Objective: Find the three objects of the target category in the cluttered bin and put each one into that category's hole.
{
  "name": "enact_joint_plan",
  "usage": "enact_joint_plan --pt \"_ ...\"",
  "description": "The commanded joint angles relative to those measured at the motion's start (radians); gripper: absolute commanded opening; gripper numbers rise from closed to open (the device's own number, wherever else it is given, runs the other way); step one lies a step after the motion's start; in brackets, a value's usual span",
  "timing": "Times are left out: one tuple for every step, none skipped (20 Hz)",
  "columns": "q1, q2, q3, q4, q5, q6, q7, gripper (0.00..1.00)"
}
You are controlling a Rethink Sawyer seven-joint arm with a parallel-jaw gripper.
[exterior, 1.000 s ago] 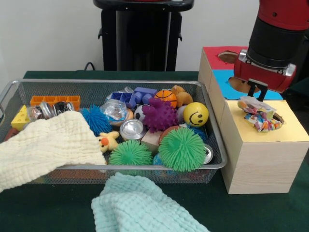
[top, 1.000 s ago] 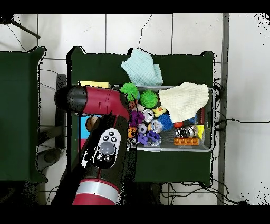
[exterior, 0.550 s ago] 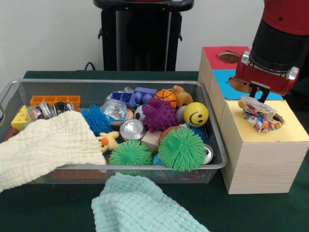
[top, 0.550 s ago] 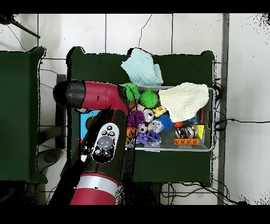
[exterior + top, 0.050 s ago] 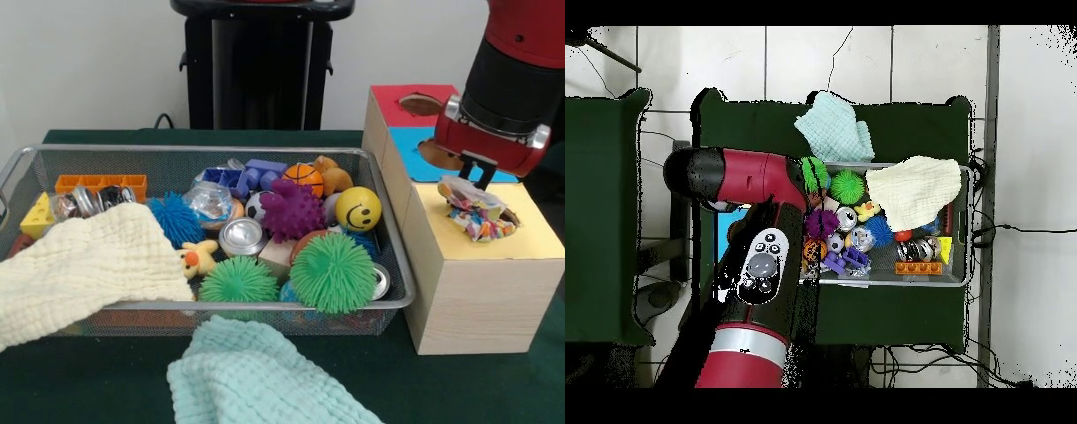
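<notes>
The gripper hangs just over the yellow top of the box, and it grips the colourful packet. The packet sits at the hole; it should drop squarely in before the arm lifts. The box stands beside the wire bin on a green table, white wall behind.

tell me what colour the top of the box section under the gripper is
Yellow box top, clearest in the front view; the gripper hangs above it.
</notes>
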Motion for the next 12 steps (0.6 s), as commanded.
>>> enact_joint_plan --pt "0.027 0.087 0.091 -0.108 0.010 -0.070 0.184 0.00" --pt "0.029 0.085 0.087 -0.119 0.010 -0.056 0.184 0.00" --pt "0.031 0.084 0.083 -0.131 0.009 -0.042 0.184 0.00" --pt "0.033 0.081 0.079 -0.141 0.009 -0.027 0.186 0.00" --pt "0.036 0.074 0.075 -0.134 0.013 -0.023 0.195 0.00" --pt "0.043 0.070 0.068 -0.140 0.015 -0.010 0.207 0.00" --pt "0.048 0.068 0.056 -0.158 0.009 0.008 0.207 0.00" --pt "0.054 0.065 0.050 -0.169 0.010 0.019 0.213 0.00" --pt "0.059 0.060 0.042 -0.174 0.009 0.029 0.219 0.00" --pt "0.061 0.055 0.039 -0.174 0.009 0.032 0.219 0.00" --pt "0.063 0.048 0.038 -0.168 0.011 0.031 0.219 0.00" --pt "0.064 0.044 0.038 -0.160 0.013 0.027 0.220 0.00"
